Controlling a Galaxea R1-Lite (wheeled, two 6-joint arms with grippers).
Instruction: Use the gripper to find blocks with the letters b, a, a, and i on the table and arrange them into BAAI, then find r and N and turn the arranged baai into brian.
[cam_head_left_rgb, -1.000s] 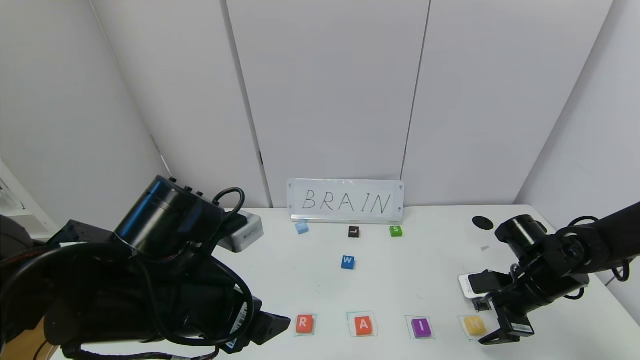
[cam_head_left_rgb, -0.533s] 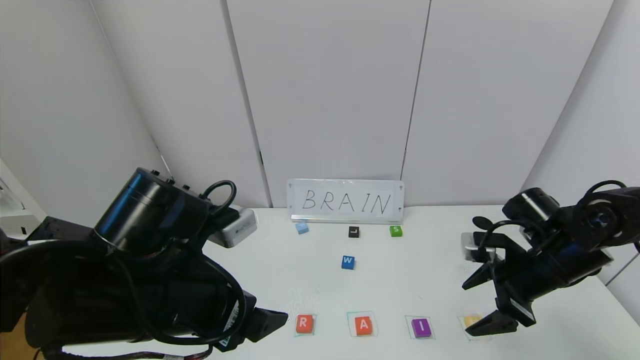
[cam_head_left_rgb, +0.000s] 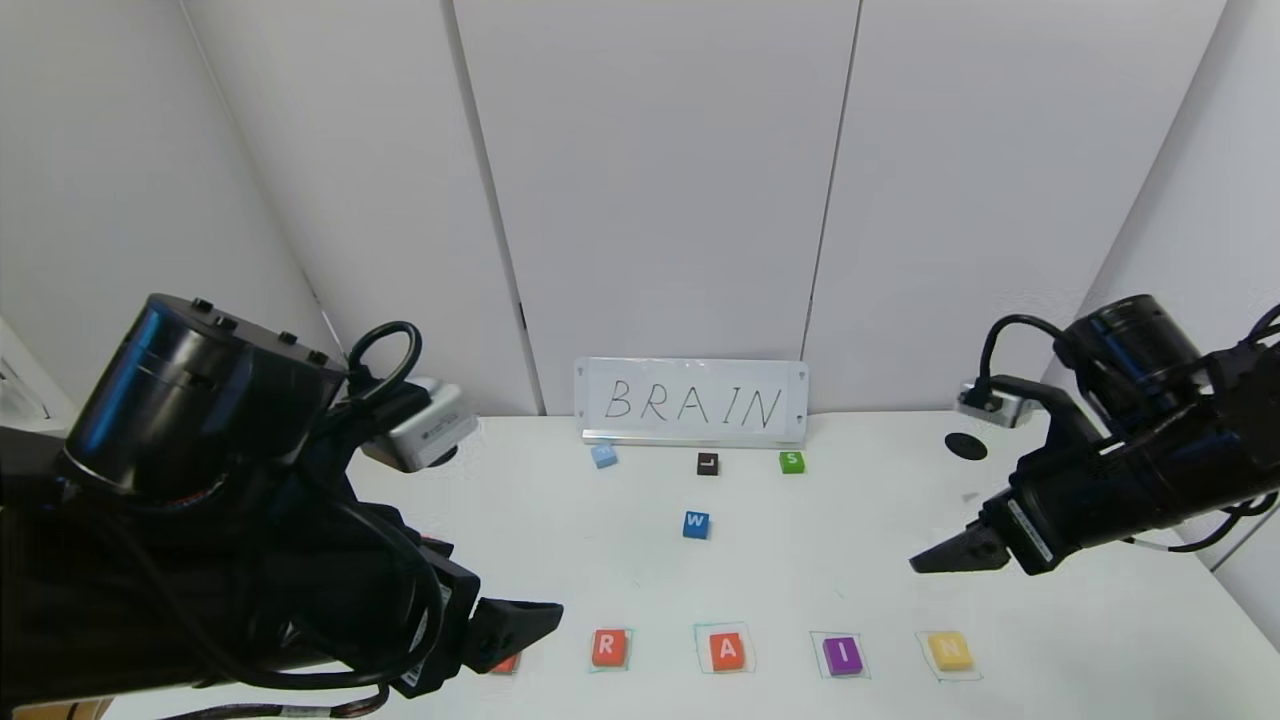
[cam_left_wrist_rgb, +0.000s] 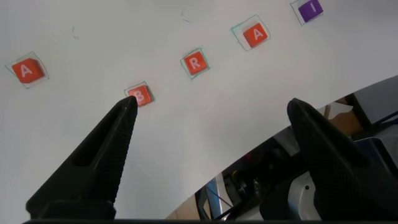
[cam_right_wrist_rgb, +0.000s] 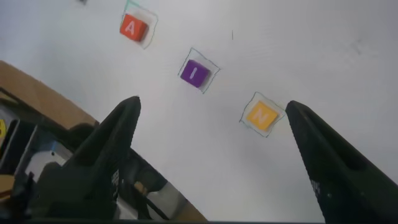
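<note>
I see both black grippers, left (cam_left_wrist_rgb: 208, 140) and right (cam_right_wrist_rgb: 211, 140), hanging spread and empty above the matte white table (cam_head_left_rgb: 860, 520), where flat square orange B (cam_left_wrist_rgb: 140, 95), orange-red R (cam_head_left_rgb: 608, 646), orange A (cam_head_left_rgb: 727, 650), purple I (cam_head_left_rgb: 842, 654) and pale yellow N (cam_head_left_rgb: 948, 650) blocks sit in green-outlined squares.

The white table (cam_head_left_rgb: 820, 560) holds a front row: B (cam_left_wrist_rgb: 140, 95); R (cam_head_left_rgb: 608, 647); A (cam_head_left_rgb: 727, 650); I (cam_head_left_rgb: 842, 654); N (cam_head_left_rgb: 948, 650).
</note>
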